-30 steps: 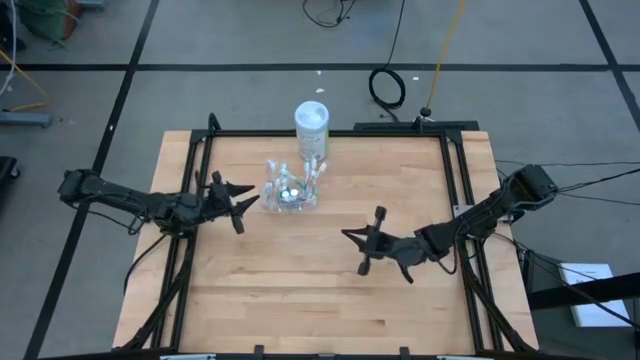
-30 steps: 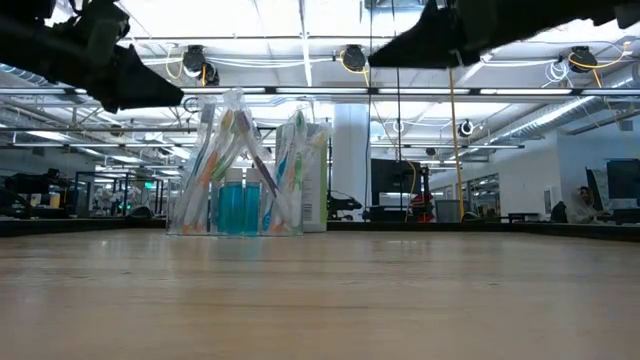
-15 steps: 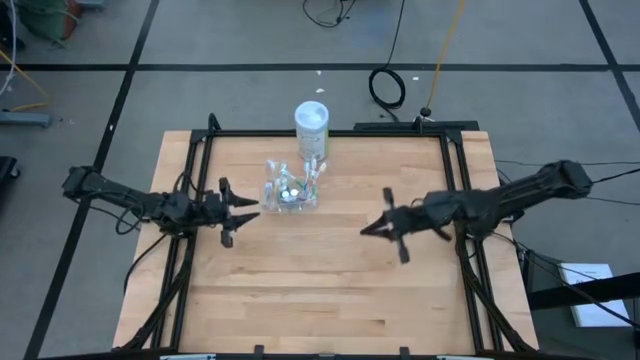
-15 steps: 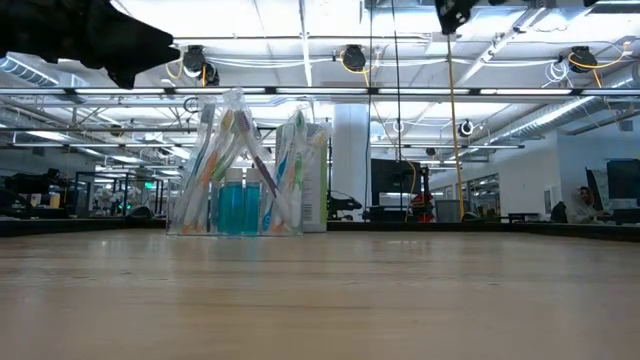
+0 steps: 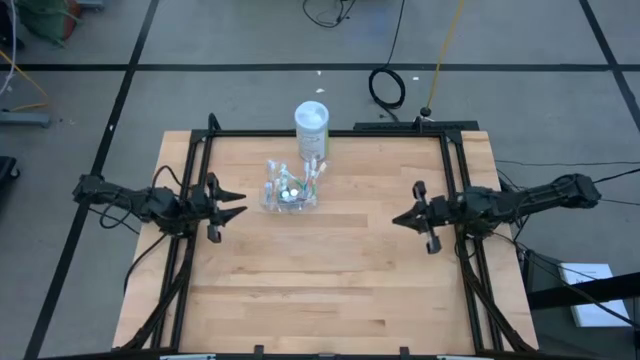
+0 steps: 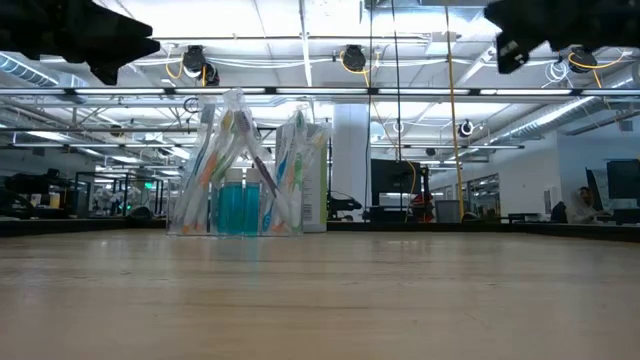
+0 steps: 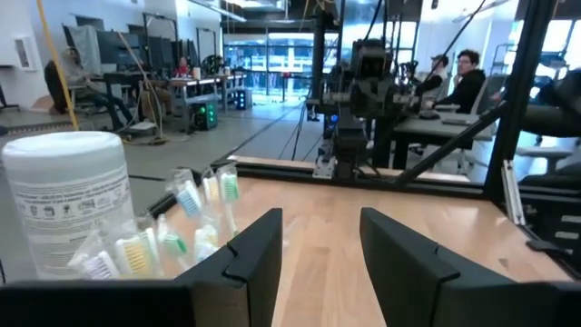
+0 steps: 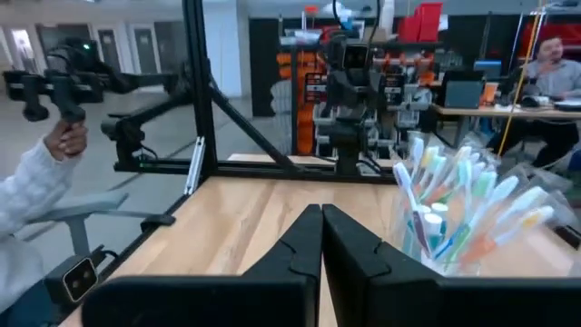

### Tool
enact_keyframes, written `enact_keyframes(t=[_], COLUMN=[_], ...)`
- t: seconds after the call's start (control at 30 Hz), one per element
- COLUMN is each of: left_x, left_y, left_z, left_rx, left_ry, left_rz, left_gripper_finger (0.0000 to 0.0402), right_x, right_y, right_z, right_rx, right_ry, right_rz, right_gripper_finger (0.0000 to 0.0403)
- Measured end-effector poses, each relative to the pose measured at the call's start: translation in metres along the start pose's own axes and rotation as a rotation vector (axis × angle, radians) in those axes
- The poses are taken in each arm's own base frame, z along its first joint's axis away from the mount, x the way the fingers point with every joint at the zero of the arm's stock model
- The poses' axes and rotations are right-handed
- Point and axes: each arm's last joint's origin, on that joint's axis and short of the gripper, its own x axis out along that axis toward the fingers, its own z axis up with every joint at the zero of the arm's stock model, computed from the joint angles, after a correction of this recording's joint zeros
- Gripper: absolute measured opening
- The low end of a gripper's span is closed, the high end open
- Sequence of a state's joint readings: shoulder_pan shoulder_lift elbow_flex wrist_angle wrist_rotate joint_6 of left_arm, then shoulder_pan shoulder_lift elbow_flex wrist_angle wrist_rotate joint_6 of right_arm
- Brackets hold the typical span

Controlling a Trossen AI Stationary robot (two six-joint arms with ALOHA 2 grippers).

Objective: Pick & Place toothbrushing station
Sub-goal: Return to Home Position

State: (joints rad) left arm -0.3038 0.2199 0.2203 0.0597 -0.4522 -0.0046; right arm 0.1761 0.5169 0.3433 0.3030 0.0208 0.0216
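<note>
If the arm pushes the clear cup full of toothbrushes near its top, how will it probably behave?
Probably top-heavy: the toothbrushes lean out above the clear cup, so it may tip. Being thin clear plastic, it likely flexes when squeezed.

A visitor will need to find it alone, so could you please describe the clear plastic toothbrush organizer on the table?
On the light wooden table, look toward the far edge, left of centre in the high view. There stands a clear plastic organizer packed with slim toothbrushes and blue tubes. Unlike the white cylindrical canister right behind it, it is see-through and bristles with coloured handles.
</note>
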Motion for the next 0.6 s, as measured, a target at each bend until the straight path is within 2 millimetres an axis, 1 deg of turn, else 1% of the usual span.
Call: enact_keyframes(t=[0.07, 0.13, 0.27, 0.33, 0.43, 0.6], left_x=[-0.005, -0.011, -0.022, -0.023, -0.022, -0.023], left_y=[0.003, 0.005, 0.010, 0.011, 0.011, 0.011], left_z=[0.001, 0.001, 0.000, -0.002, -0.002, -0.002], left_rx=[-0.010, -0.016, -0.022, -0.026, -0.023, -0.012], left_ry=[-0.012, -0.024, -0.034, -0.019, -0.017, -0.015], left_rz=[-0.001, -0.005, -0.007, -0.006, -0.008, -0.007], left_gripper_finger=[0.0152, 0.0152, 0.0152, 0.0152, 0.0152, 0.0152], right_x=[-0.010, -0.020, -0.036, -0.042, -0.048, -0.053], right_y=[0.000, 0.001, 0.007, 0.008, 0.007, 0.004], right_z=[-0.008, -0.013, -0.016, -0.021, -0.024, -0.031], right_rx=[0.008, 0.028, 0.029, -0.004, -0.043, -0.025], right_ry=[-0.020, -0.046, -0.074, -0.090, -0.138, -0.125], right_rz=[0.005, 0.056, 0.278, 0.330, 0.327, 0.279], right_gripper_finger=[0.0004, 0.0004, 0.0004, 0.0004, 0.0004, 0.0004])
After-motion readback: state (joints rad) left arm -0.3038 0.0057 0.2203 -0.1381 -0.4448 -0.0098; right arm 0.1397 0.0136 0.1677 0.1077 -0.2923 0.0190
